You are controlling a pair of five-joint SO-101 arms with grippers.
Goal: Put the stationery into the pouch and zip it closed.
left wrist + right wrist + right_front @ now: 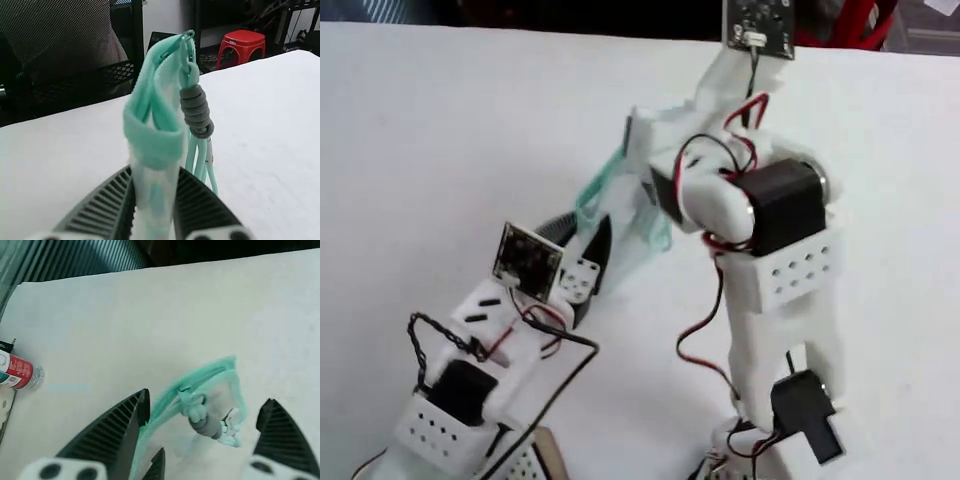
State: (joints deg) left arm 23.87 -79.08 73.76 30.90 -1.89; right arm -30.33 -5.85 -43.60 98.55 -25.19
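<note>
In the left hand (pixel 155 172), pinched tight: mint-green pouch (pixel 152 140), over the white table (pixel 440 120). Over its grey zip pull (pixel 201 423) — right hand (pixel 207 399), spread wide, holding nothing.

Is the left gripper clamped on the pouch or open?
Clamped. The left gripper's fingers press against both sides of the pouch, which stands up between them.

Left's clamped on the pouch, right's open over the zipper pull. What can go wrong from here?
Left gripper pinches just one end of the pouch, so a zip tug may pull it free.
Right gripper is open around the small zipper pull. Closing could catch fabric instead.
A red-and-white tube lies outside the pouch and may get left out.
</note>
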